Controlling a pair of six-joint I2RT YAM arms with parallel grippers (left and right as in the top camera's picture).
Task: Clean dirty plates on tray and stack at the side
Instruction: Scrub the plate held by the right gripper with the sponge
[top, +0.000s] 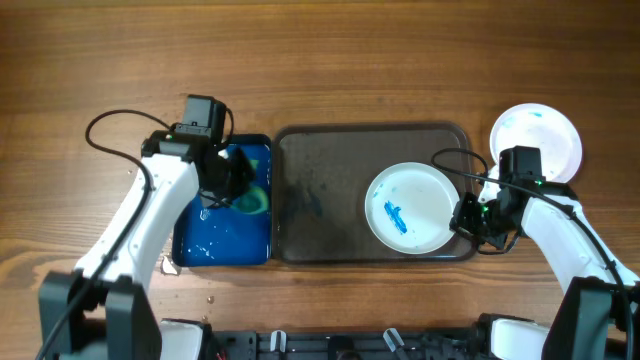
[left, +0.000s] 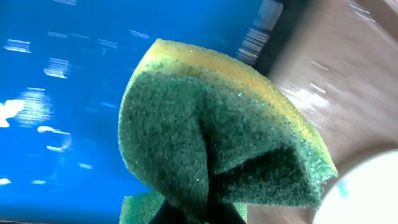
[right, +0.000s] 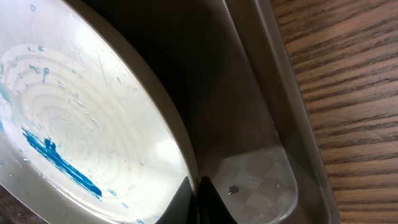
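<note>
The left claw (top: 232, 182) is mostly out of its own wrist camera's frame. Only dark finger tips show at the bottom edge, pinched tight on a folded green-and-yellow sponge (left: 205, 118) that fills the view and hangs over the wet blue tray (left: 62, 124). The right claw (top: 470, 217) is closed, though its wrist view cuts it off, showing one dark tip on each side of the plate's rim. The smeared plate (top: 425, 195), with a blue streak on its face, sits in the right half of the grey-brown tray (top: 320, 190), and the right claw is at its right edge. A second plate (top: 545, 135), faintly blue near its top, rests on the tabletop (top: 320, 60) just past the tray's far right corner, partly hidden by the right arm.
</note>
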